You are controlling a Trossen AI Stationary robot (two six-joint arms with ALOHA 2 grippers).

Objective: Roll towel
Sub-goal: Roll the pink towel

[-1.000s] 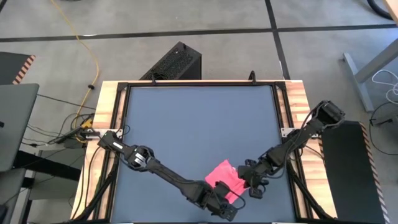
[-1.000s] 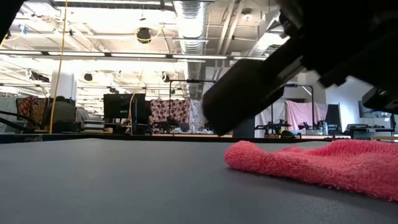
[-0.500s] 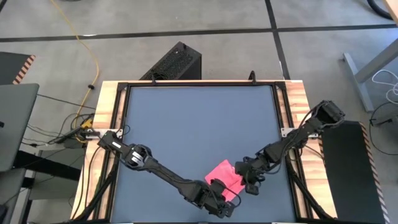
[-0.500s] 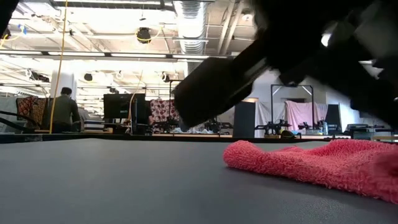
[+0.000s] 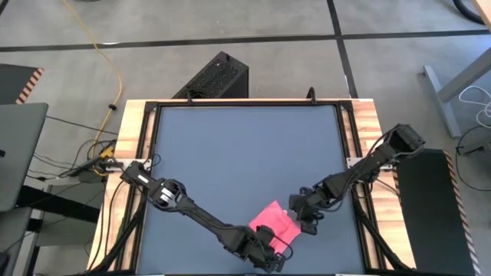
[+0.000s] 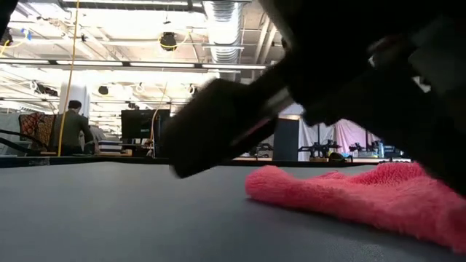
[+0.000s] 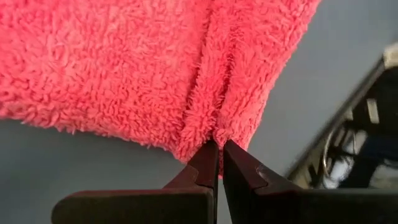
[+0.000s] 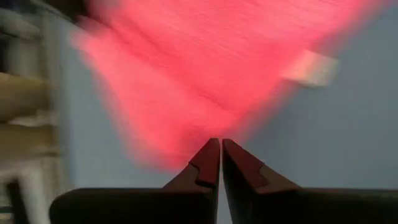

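Pinching the pink towel (image 5: pixel 274 224) at its near corner, the left end effector (image 5: pixel 270 253) sits low on the table (image 5: pixel 230 153), at about six o'clock. In the left wrist view its two dark fingers (image 7: pixel 208 163) are pressed together with a fold of the fluffy cloth caught right at the tips.

The towel lies flat and a bit bunched just past that, near the front edge of the table and a little to the right of the middle.

The right end effector (image 5: pixel 304 218) is at the towel's right side, at about four o'clock. Its fingers (image 8: pixel 217 158) look almost pressed together at the cloth's edge, but I cannot tell if they have hold of it.

To roll well, I think both sides should keep hold of the same edge and move together. Lift that edge only a little, then turn it over onto the cloth slowly. If one side pulls harder, the roll may go crooked. If the grip slips, the soft cloth may flop open.

There are no boxes, bowls or bins on the table.
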